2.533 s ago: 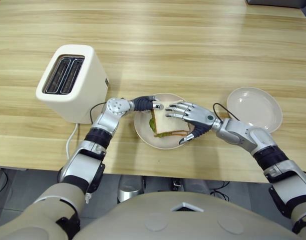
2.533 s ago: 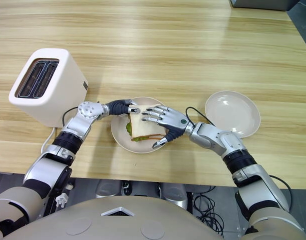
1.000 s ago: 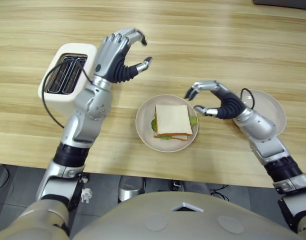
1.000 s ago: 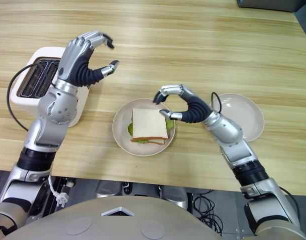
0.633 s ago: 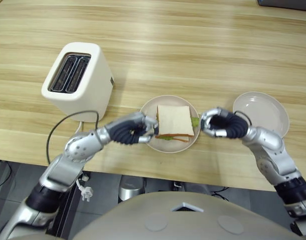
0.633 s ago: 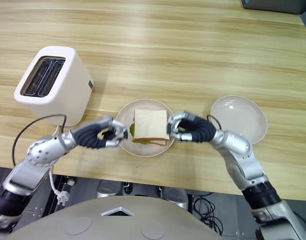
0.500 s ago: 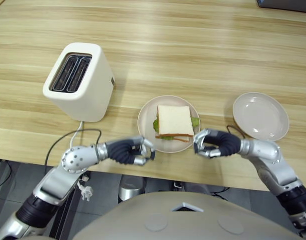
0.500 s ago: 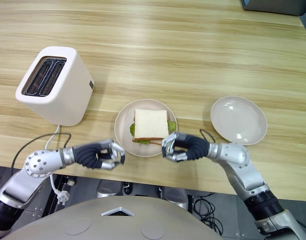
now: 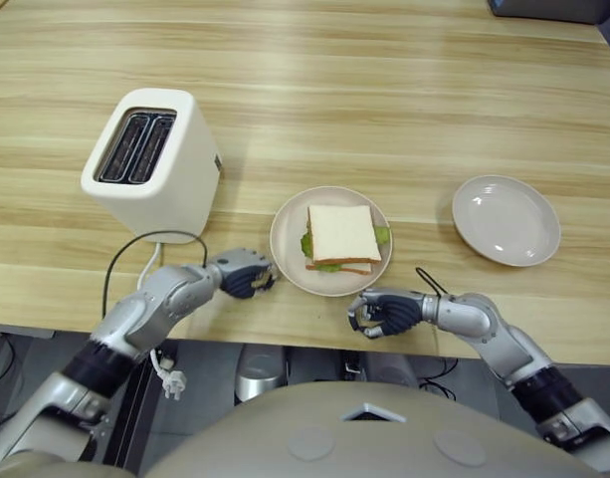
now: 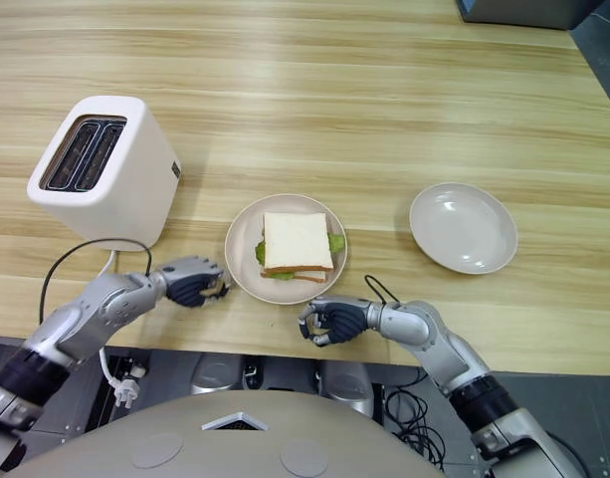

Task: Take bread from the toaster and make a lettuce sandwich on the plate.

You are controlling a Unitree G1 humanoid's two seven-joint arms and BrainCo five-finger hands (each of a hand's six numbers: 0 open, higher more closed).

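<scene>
Your left hand (image 9: 243, 276) is lying low over the near part of the tabletop (image 9: 404, 110), just beside the left rim of the plate (image 9: 283, 249). Its fingers are curling in on themselves and holding nothing; whether it is brushing the rim you cannot tell. Your right hand (image 9: 382, 313) is sitting close to the tabletop's front edge, below and slightly right of that plate, right at its near rim. It is likewise closing into a loose fist around nothing, with a thin black cable looping up from its wrist. The sandwich (image 9: 342, 231) is resting flat on the plate between your two hands. A square white slice is facing up, a second slice is showing as a brown crust line along the near side, and lettuce (image 9: 381, 235) is peeking out at the left and right edges. The toaster (image 9: 150, 164) is standing upright well to the left and farther back. Its two slots are facing the ceiling, and a white cord (image 9: 145, 267) is trailing from its near side toward the front edge, passing beside your left forearm. A second plate (image 9: 506, 221) is sitting to the right of the sandwich plate, well apart from it and from your right hand.
</scene>
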